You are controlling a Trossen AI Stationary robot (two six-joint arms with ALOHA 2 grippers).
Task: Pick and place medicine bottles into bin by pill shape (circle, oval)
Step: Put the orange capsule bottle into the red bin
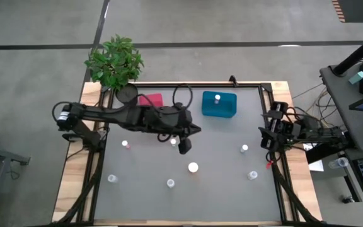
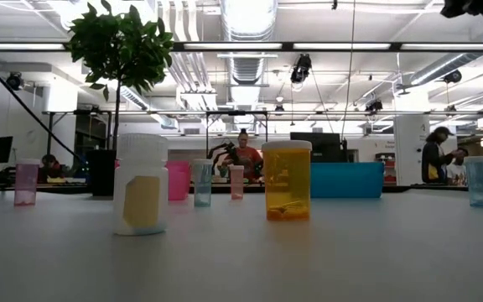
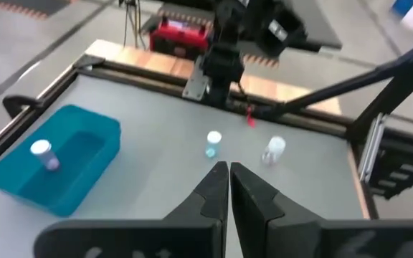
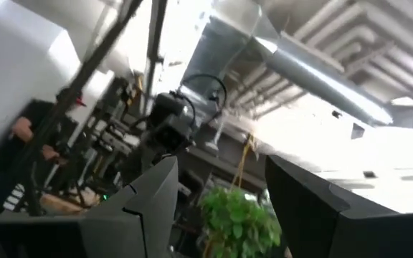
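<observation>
Several small white-capped medicine bottles stand upright on the grey table, among them one [image 1: 193, 168] near the middle, one [image 1: 126, 144] at the left and one [image 1: 244, 149] at the right. At the far edge stand a pink-red bin [image 1: 150, 101] and a teal bin [image 1: 219, 106]; one bottle [image 3: 43, 152] stands inside the teal bin. My left gripper [image 3: 228, 169] is shut with nothing between its fingers and hangs above the table's middle [image 1: 184, 147]. My right gripper [image 4: 221, 161] is open and holds nothing. It is drawn back at the table's right edge [image 1: 266, 131], pointing up into the room.
A potted plant [image 1: 115, 62] stands at the far left corner. A black frame rail [image 1: 188, 83] runs round the table. In the low view a white bottle [image 2: 141, 184] and an orange one [image 2: 286, 180] stand nearest. People show in the room beyond.
</observation>
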